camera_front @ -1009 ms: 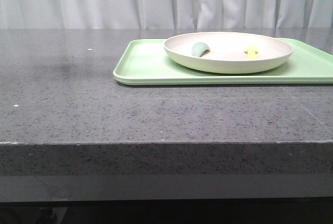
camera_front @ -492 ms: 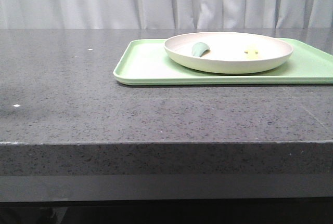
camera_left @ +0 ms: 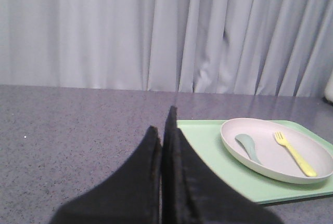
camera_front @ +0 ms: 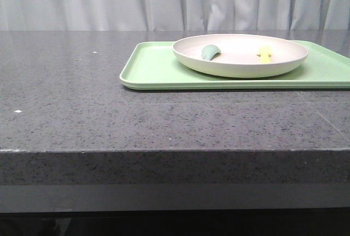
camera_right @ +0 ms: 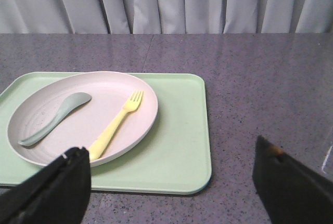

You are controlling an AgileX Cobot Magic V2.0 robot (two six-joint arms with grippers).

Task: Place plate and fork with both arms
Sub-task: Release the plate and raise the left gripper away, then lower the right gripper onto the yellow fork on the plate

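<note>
The cream plate [camera_front: 240, 61] rests on the light-green tray [camera_front: 158, 69] at the right of the table. The pale yellow fork [camera_front: 264, 53] lies inside the plate on its right side. The plate [camera_right: 57, 130] and fork [camera_right: 115, 124] also show in the right wrist view, and in the left wrist view the plate [camera_left: 270, 156] and fork [camera_left: 294, 154]. My left gripper [camera_left: 162, 128] is shut and empty, back from the tray's left end. My right gripper [camera_right: 169, 156] is open and empty, back from the tray's near right corner. Neither gripper shows in the front view.
A grey-green rounded utensil [camera_front: 210, 51] lies in the plate's left side, beside the fork. The tray [camera_right: 182, 146] sits on a dark speckled table [camera_front: 82, 99]. A pale curtain [camera_front: 109, 0] hangs behind the table.
A faint shadow on the table's left side slid toward the near edge and is now gone. The plate, fork and tray have not moved.
</note>
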